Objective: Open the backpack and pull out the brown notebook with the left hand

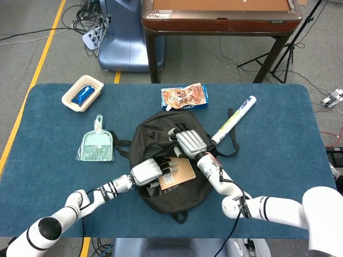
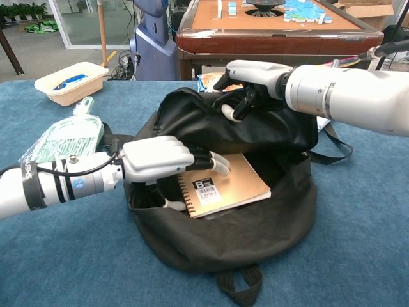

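The black backpack (image 1: 147, 136) (image 2: 255, 224) lies open in the middle of the blue table. The brown spiral notebook (image 1: 179, 174) (image 2: 230, 185) shows in its mouth, barcode label facing up. My left hand (image 1: 151, 171) (image 2: 163, 163) reaches in from the left and rests open at the notebook's spiral edge, fingers on top and thumb underneath. My right hand (image 1: 188, 142) (image 2: 246, 83) holds the backpack's upper flap, lifted above the opening. The far part of the notebook is hidden under that flap.
A snack bag (image 1: 185, 97) and a rolled tube (image 1: 233, 119) lie behind and right of the backpack. A green dustpan (image 1: 96, 144) and a cream tray (image 1: 82, 92) sit to the left. A brown table (image 1: 220, 16) stands beyond the far edge.
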`<state>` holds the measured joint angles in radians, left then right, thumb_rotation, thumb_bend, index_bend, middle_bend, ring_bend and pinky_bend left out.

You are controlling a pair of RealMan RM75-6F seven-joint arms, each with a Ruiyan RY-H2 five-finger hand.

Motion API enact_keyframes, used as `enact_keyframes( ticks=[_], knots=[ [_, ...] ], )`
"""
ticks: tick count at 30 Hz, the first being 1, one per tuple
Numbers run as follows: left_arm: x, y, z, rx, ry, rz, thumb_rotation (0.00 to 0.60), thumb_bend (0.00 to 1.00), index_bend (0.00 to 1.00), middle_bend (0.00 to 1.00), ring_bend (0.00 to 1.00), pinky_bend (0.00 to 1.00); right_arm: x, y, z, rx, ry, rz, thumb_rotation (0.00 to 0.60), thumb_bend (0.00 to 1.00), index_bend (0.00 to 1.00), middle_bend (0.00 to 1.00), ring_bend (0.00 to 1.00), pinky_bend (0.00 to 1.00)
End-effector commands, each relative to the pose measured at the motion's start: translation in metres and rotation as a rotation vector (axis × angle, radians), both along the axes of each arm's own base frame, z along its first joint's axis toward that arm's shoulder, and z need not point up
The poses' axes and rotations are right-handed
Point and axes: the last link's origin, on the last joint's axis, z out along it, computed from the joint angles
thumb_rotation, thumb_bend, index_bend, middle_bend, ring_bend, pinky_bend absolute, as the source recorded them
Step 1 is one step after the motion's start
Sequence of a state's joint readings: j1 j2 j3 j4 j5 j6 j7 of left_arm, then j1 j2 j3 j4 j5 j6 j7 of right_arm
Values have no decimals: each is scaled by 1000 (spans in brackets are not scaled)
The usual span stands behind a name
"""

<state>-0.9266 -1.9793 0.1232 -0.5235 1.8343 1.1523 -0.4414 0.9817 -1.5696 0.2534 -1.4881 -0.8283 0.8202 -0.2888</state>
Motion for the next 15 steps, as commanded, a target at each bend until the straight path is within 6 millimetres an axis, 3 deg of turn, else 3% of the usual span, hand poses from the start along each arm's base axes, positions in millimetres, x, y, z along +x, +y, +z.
enact_keyframes(
  ticks=[1,15],
  knots=[
    [1,1,-2,-4,-21,23,600,272,192,106,120,174,-1,-1,0,-2,2,-2,600,543,576,231,0,0],
    [7,6,-7,2,-67,89,600,477,263,146,153,174,-6,-5,-1,-3,8,-21,600,542,576,231,0,0]
  ],
)
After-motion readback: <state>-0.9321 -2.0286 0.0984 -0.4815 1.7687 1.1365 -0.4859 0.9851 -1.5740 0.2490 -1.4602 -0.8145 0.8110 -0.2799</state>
